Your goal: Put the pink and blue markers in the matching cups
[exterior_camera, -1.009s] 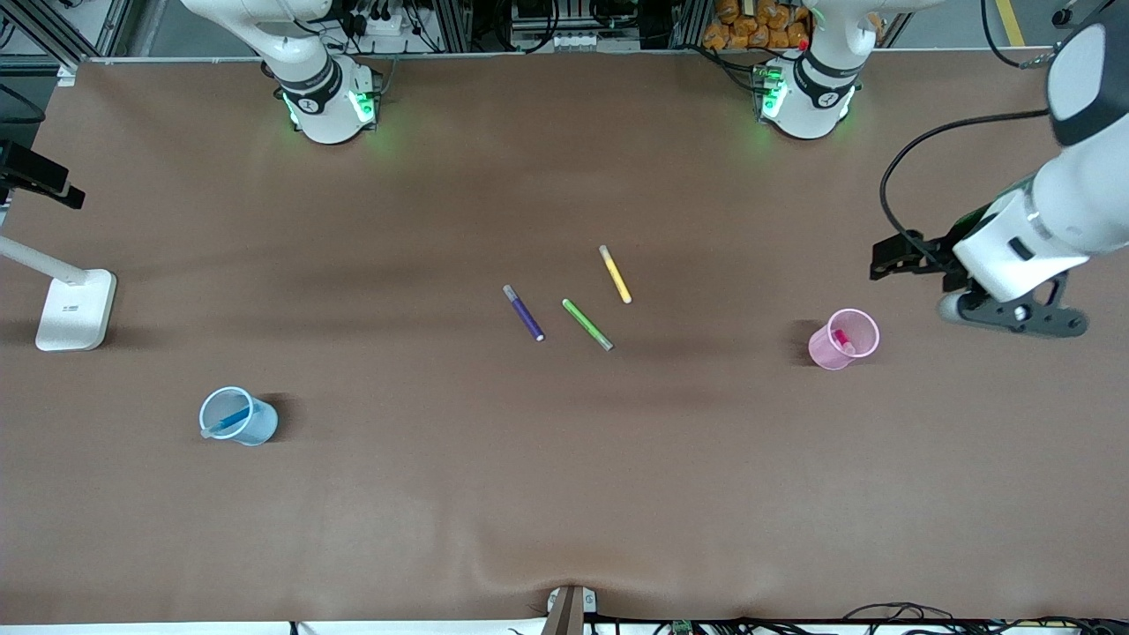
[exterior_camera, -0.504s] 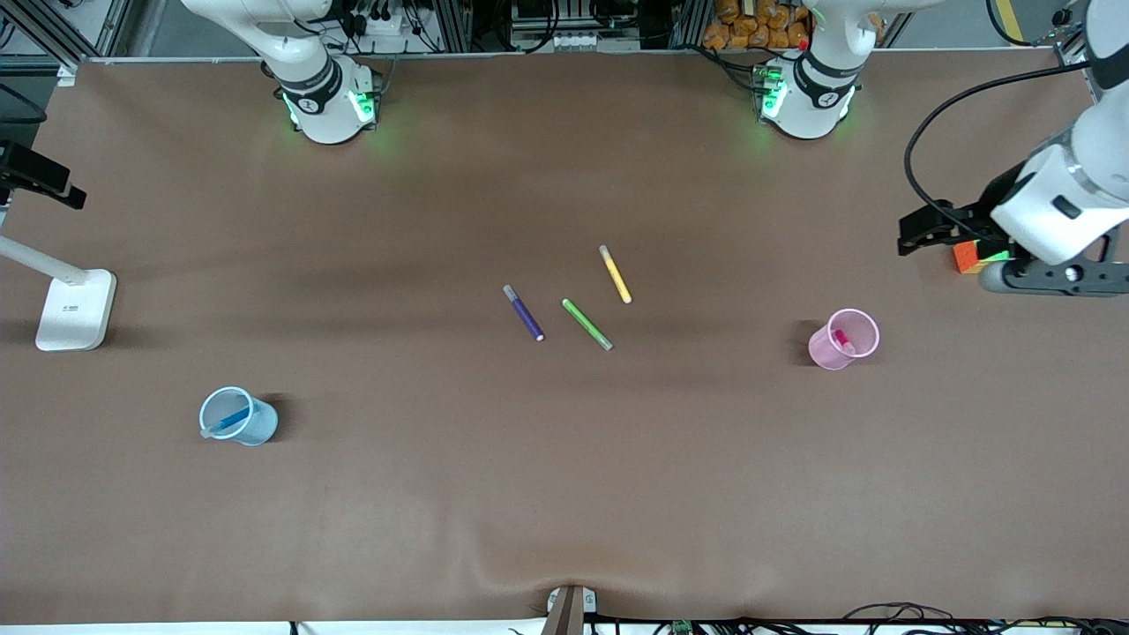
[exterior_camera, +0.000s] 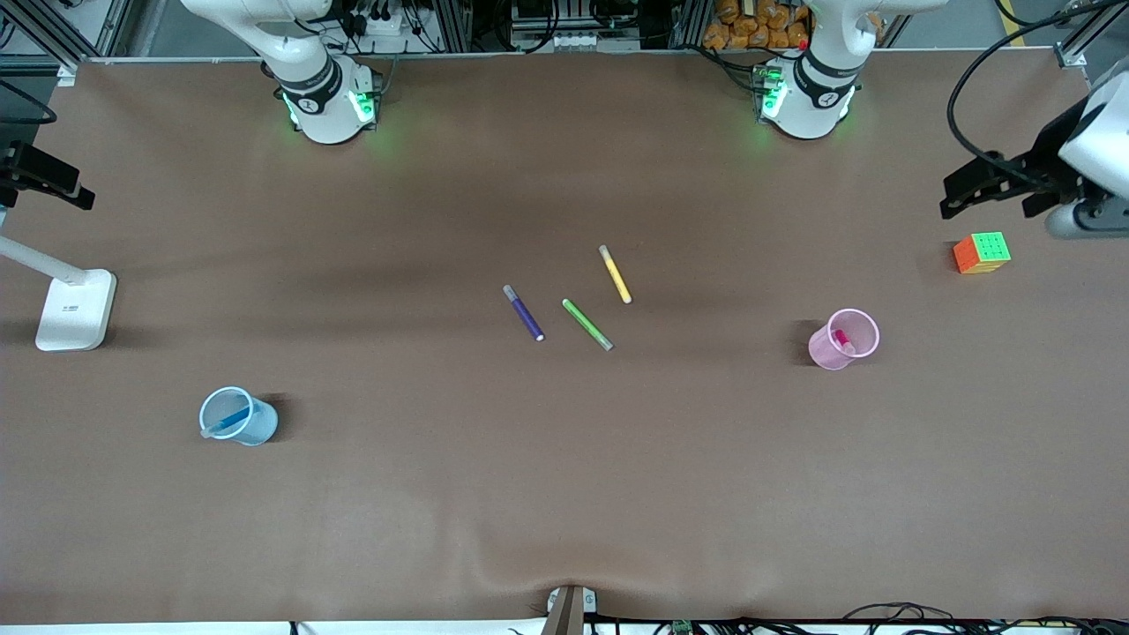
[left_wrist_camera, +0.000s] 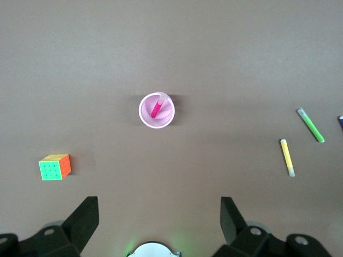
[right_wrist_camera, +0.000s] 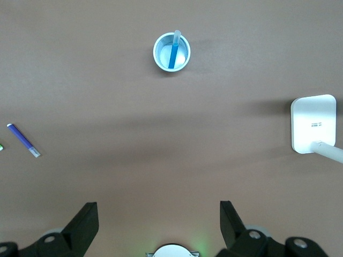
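Observation:
The pink marker (exterior_camera: pixel 841 339) stands inside the pale pink cup (exterior_camera: pixel 857 346) toward the left arm's end of the table; the left wrist view shows this marker (left_wrist_camera: pixel 157 108) leaning in that cup (left_wrist_camera: pixel 167 120). The blue marker (exterior_camera: pixel 232 418) leans in the light blue cup (exterior_camera: pixel 257 428) toward the right arm's end, and the right wrist view shows the marker (right_wrist_camera: pixel 173 53) in its cup (right_wrist_camera: pixel 185 58) too. My left gripper (left_wrist_camera: pixel 159 206) hangs open and empty, high over the left arm's end near the cube. My right gripper (right_wrist_camera: pixel 159 209) is open and empty, high over the bare table.
Purple (exterior_camera: pixel 524 313), green (exterior_camera: pixel 586 324) and yellow (exterior_camera: pixel 615 273) markers lie loose at the table's middle. A colourful puzzle cube (exterior_camera: pixel 982 252) sits near the left arm's end. A white lamp base (exterior_camera: pixel 76 309) stands at the right arm's end.
The left arm has pulled up and away from beside the pink cup toward the table's end, uncovering the cube. Markers and cups have not moved.

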Action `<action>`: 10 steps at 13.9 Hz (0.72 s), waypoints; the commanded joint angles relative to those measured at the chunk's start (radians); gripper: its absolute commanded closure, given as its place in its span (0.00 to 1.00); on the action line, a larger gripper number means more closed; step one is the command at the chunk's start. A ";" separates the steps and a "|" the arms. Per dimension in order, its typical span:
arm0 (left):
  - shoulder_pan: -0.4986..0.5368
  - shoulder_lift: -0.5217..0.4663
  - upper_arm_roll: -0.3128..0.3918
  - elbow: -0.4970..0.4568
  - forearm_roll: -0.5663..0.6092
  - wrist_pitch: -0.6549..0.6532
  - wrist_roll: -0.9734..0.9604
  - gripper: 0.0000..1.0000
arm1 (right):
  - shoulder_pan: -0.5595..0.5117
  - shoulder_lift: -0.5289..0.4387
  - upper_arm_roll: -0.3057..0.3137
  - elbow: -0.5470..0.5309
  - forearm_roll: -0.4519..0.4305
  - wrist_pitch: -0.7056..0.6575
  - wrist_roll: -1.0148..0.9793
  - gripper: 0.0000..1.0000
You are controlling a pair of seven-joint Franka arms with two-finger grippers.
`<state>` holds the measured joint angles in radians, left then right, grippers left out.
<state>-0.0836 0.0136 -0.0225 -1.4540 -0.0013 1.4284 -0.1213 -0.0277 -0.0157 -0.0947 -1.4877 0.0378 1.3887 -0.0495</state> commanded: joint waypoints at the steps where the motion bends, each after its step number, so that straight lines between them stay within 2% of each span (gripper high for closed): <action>1: -0.015 -0.052 0.009 -0.072 0.017 0.016 -0.018 0.00 | 0.003 0.011 0.001 0.017 -0.007 -0.005 0.014 0.00; 4: -0.008 -0.102 0.007 -0.156 0.010 0.069 -0.018 0.00 | 0.011 0.013 0.001 0.017 -0.010 -0.003 0.014 0.00; 10: 0.004 -0.087 0.010 -0.132 0.018 0.064 -0.003 0.00 | 0.015 0.017 0.001 0.017 -0.007 -0.004 0.014 0.00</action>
<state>-0.0766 -0.0536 -0.0135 -1.5701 -0.0013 1.4801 -0.1212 -0.0217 -0.0108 -0.0938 -1.4877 0.0378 1.3887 -0.0495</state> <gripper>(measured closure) 0.000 0.000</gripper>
